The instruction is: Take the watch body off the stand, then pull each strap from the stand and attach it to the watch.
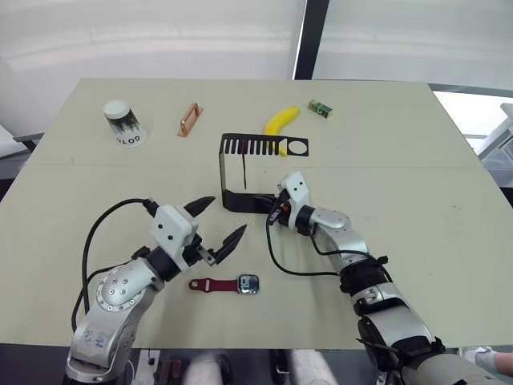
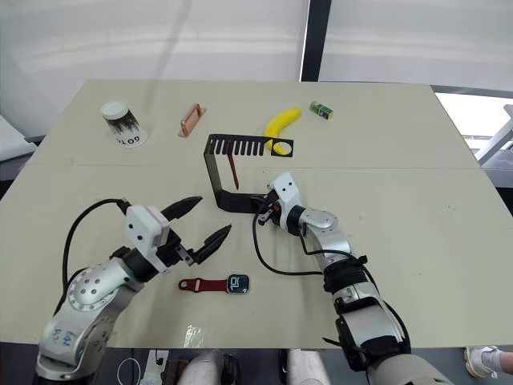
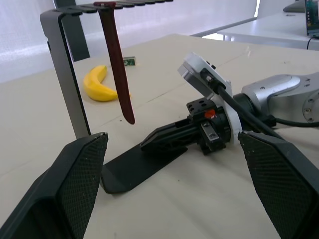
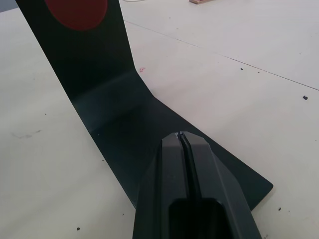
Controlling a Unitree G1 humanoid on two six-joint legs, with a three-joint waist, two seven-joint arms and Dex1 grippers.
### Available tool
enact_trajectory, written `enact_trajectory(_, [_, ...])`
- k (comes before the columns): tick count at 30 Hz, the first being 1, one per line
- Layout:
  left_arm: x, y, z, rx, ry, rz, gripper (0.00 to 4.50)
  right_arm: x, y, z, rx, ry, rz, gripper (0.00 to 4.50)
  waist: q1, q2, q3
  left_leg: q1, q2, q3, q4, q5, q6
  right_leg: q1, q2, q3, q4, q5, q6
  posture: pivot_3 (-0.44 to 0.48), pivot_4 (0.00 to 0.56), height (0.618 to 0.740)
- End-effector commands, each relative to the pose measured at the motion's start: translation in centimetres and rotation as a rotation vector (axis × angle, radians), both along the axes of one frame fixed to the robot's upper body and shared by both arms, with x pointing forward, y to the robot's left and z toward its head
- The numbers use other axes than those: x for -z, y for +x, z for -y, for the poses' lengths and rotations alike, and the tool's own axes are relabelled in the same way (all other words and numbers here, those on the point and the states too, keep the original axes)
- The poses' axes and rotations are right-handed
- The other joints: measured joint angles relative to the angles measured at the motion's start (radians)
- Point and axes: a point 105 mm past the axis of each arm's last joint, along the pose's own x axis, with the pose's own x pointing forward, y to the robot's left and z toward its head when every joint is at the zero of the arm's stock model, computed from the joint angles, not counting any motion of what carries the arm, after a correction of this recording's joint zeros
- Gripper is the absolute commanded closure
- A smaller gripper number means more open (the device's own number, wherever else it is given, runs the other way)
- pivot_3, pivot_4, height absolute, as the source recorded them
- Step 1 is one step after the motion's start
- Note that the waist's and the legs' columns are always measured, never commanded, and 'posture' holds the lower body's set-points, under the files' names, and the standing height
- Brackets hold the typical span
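Right gripper (image 4: 183, 135) pressed together on the stand's (image 1: 231, 172) flat foot. One dark red strap (image 1: 244, 172) hanging from the comb slots. Watch body (image 1: 248, 284), first strap (image 1: 212, 285) at its side, lying well in front of the stand. Left gripper (image 1: 220, 224) spread wide above it, empty.

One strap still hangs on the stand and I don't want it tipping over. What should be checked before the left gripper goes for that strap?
1. Left gripper open and free: ok.
2. Second strap hanging from the stand's comb top: ok.
3. Right gripper shut, pressing the stand foot down: ok.
4. Watch body off the stand, lying with first strap at its side: ok.
5. First strap fully latched: cannot tell.
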Motion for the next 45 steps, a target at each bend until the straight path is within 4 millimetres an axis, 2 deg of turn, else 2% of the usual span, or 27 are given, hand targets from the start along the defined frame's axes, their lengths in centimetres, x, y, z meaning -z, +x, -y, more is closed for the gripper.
enact_trajectory(1, [-1.1, -0.1, 0.8, -0.021, -0.006, 0.06, 0.87, 1.5, -0.4, 0.0, -0.001, -0.013, -0.054, 4.5, 0.0, 0.0, 0.0, 0.0, 0.0, 0.0, 0.0, 0.0, 0.0, 0.0, 0.0, 0.0, 0.0, 0.0, 0.0, 0.0, 0.15, 0.729])
enact_trajectory(2, [-1.4, 0.1, 0.8, -0.046, -0.002, 0.081, 1.25, 1.5, -0.4, 0.0, -0.007, -0.013, -0.055, 4.5, 0.0, 0.0, 0.0, 0.0, 0.0, 0.0, 0.0, 0.0, 0.0, 0.0, 0.0, 0.0, 0.0, 0.0, 0.0, 0.0, 0.15, 0.729])
enact_trajectory(5, [-1.9, 1.0, 0.7, -0.127, -0.032, 0.112, 1.25, 1.5, -0.5, -0.1, -0.014, -0.013, -0.057, 4.5, 0.001, 0.0, 0.0, 0.0, 0.0, 0.0, 0.0, 0.0, 0.0, 0.0, 0.0, 0.0, 0.0, 0.0, 0.0, 0.0, 0.15, 0.729])
enact_trajectory(9, [-1.6, 2.1, 1.8, -0.138, -0.034, 0.096, 1.25, 1.6, -0.7, -0.2, -0.025, -0.017, -0.061, 4.5, 0.001, -0.001, 0.0, 0.0, 0.0, 0.0, 0.0, 0.0, 0.0, 0.0, 0.0, 0.0, 0.0, 0.0, 0.0, 0.0, 0.15, 0.729])
enact_trajectory(18, [0.0, 3.8, 3.8, -0.122, -0.013, 0.077, 1.25, 1.1, -0.7, -0.6, -0.034, -0.006, -0.063, 4.5, 0.0, -0.001, 0.0, 0.0, 0.0, 0.0, 0.0, 0.0, 0.0, 0.0, 0.0, 0.0, 0.0, 0.0, 0.0, 0.0, 0.15, 0.729])
enact_trajectory(23, [1.4, 5.1, 4.1, -0.16, -0.032, 0.046, 1.25, 1.0, -0.8, -1.0, -0.038, -0.003, -0.068, 4.5, 0.0, -0.001, 0.0, 0.0, 0.0, 0.0, 0.0, 0.0, 0.0, 0.0, 0.0, 0.0, 0.0, 0.0, 0.0, 0.0, 0.15, 0.729])
enact_trajectory(27, [1.7, 5.4, 4.1, -0.164, -0.046, 0.051, 1.25, 0.9, -0.7, -1.1, -0.039, -0.002, -0.069, 4.5, 0.0, -0.001, 0.0, 0.0, 0.0, 0.0, 0.0, 0.0, 0.0, 0.0, 0.0, 0.0, 0.0, 0.0, 0.0, 0.0, 0.15, 0.729])
enact_trajectory(38, [0.1, 7.3, 5.4, -0.165, -0.081, 0.138, 1.25, 1.1, -0.8, -1.1, -0.036, -0.008, -0.077, 4.5, 0.002, -0.001, 0.0, 0.0, 0.0, 0.0, 0.0, 0.0, 0.0, 0.0, 0.0, -0.001, 0.0, 0.0, 0.0, 0.0, 0.15, 0.729])
enact_trajectory(45, [-0.8, 8.0, 5.6, -0.192, -0.125, 0.16, 1.25, 1.2, -0.9, -1.1, -0.04, -0.012, -0.079, 4.5, 0.002, -0.001, 0.0, 0.0, 0.0, 0.0, 0.0, 0.0, 0.0, 0.0, 0.0, -0.001, 0.0, 0.0, 0.0, 0.0, 0.15, 0.729])
